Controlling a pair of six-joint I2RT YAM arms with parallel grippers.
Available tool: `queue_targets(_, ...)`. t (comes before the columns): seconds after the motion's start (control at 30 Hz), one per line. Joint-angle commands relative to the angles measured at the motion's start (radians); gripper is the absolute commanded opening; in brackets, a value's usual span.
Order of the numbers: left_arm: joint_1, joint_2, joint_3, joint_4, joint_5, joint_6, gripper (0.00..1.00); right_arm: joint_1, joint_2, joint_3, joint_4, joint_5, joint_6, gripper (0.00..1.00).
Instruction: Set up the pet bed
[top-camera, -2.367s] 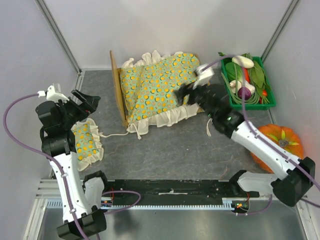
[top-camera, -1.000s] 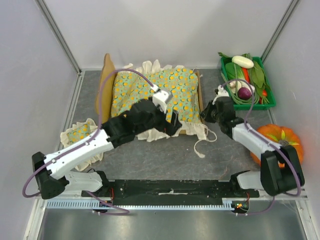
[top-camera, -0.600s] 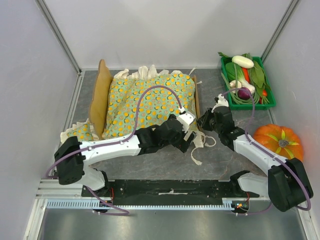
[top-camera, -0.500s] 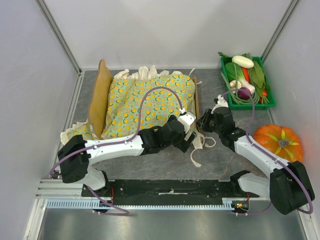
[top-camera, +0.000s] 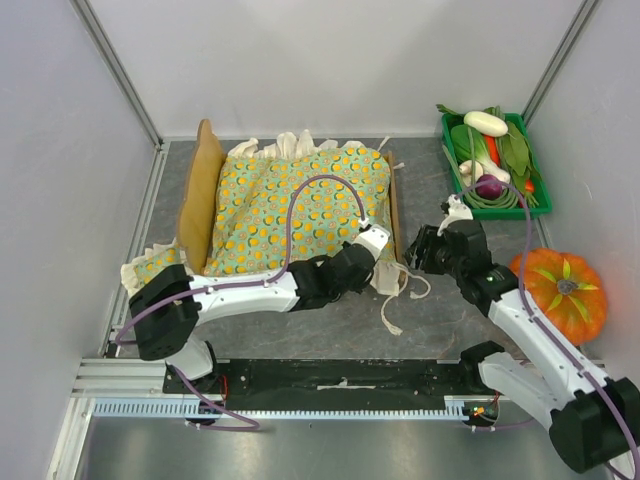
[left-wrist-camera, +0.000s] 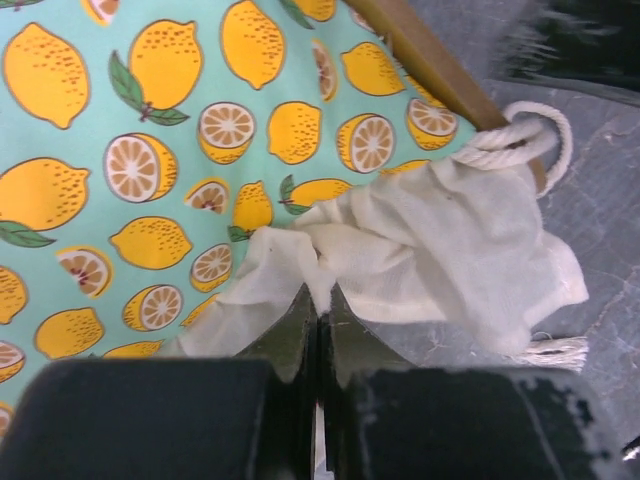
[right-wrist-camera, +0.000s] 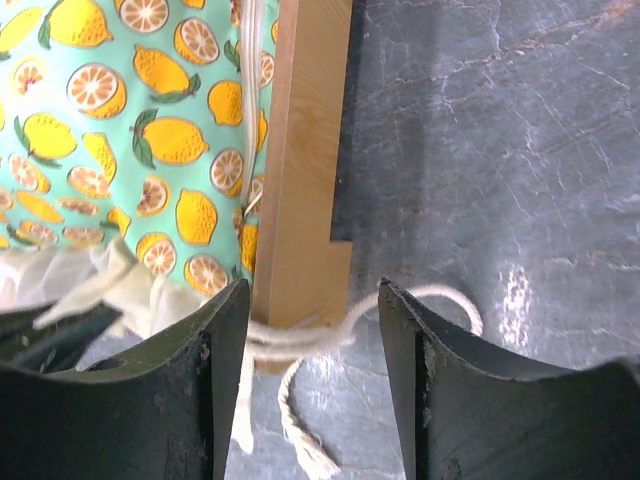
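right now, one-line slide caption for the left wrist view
Left gripper shut on the white frill of the lemon-print cushion at a corner of the pet bed.

Lemon-print frilled cushion lay left of centre on grey worktop. Small matching pillow sat at its near-left corner. White cord trailed off the near-right corner. Vegetable crate stood far right; pumpkin nearer, apart.

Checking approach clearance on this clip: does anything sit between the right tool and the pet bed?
Only a white cord, tied around the frame's corner, crosses the gap. The right tool is open, with that corner of the pet bed showing between its fingers. Nothing else visible intervenes. The cushion's frill lies off to one side.
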Motion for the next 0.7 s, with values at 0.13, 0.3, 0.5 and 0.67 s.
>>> queue_targets(0.13,0.068,-0.131,0.002,-0.032,0.008,-0.043,0.02,-0.001,-0.186,0.041,-0.237,-0.092,-0.116,0.64)
queue_targets(0.3,0.137,-0.229,-0.043,-0.014,0.141,-0.055,0.02,-0.001,-0.207,0.036,-0.254,-0.143,-0.126,0.64)
queue_targets(0.5,0.229,-0.298,-0.085,-0.014,0.222,-0.098,0.02,0.001,-0.177,0.033,-0.245,-0.170,-0.143,0.64)
queue_targets(0.67,0.298,-0.344,-0.136,0.005,0.267,-0.121,0.02,-0.002,-0.173,0.030,-0.219,-0.184,-0.151,0.65)
